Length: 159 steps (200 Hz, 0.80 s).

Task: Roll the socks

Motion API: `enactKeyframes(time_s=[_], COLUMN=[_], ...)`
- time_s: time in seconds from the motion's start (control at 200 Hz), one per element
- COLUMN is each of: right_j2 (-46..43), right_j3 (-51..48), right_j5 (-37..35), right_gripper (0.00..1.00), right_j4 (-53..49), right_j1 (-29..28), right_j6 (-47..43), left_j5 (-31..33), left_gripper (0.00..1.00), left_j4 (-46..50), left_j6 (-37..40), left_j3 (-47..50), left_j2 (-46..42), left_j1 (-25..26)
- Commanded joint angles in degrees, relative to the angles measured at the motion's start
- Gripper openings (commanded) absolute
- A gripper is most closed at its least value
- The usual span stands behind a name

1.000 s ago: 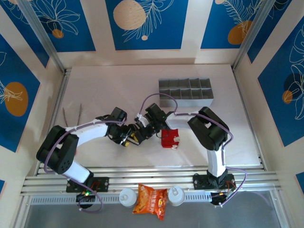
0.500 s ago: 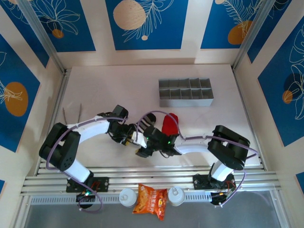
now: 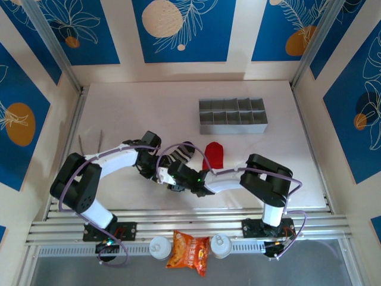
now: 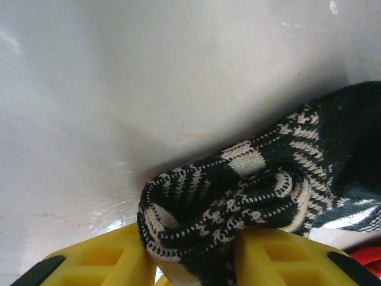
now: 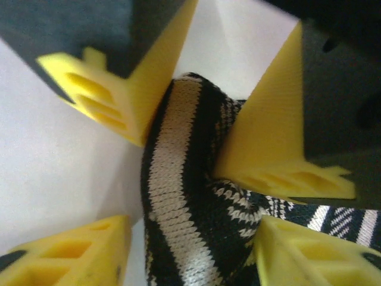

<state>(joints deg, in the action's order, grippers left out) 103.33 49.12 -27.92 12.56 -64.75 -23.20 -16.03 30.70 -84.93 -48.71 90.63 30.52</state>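
Left claw (image 4: 190, 256): clamped on a bunched end of the black-and-white striped sock (image 3: 182, 154), with fabric squeezed between its yellow pads.

Striped sock: lies on the counter (image 3: 131, 113). Its long axis runs from the pinched near end up and rightward, away from both claws.

Right claw (image 5: 193, 253): meets the same end from the side. Jaws stand apart, straddling the fabric, with a sliver of counter visible at one side. Judged not gripping.

Red sock (image 3: 213, 156): just right of the striped one and apart from it, long axis toward the far edge. The right arm is nearer.

Judgement: the roll should run along the striped sock's axis, away from the claws.
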Motion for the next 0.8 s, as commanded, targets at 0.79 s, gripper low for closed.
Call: enactKeyframes(time_s=[0.79], right_j2=[-0.8], right_j3=[0.8], right_j5=[6.8], right_gripper=[0.68], right_j4=[1.5], right_j1=[2.2], right_j6=[1.0], left_j5=[1.4], left_gripper=[0.35], left_j4=[7.1], left_j6=[2.4], left_j3=[-2.6], left_j2=[3.6], left_j1=[0.0])
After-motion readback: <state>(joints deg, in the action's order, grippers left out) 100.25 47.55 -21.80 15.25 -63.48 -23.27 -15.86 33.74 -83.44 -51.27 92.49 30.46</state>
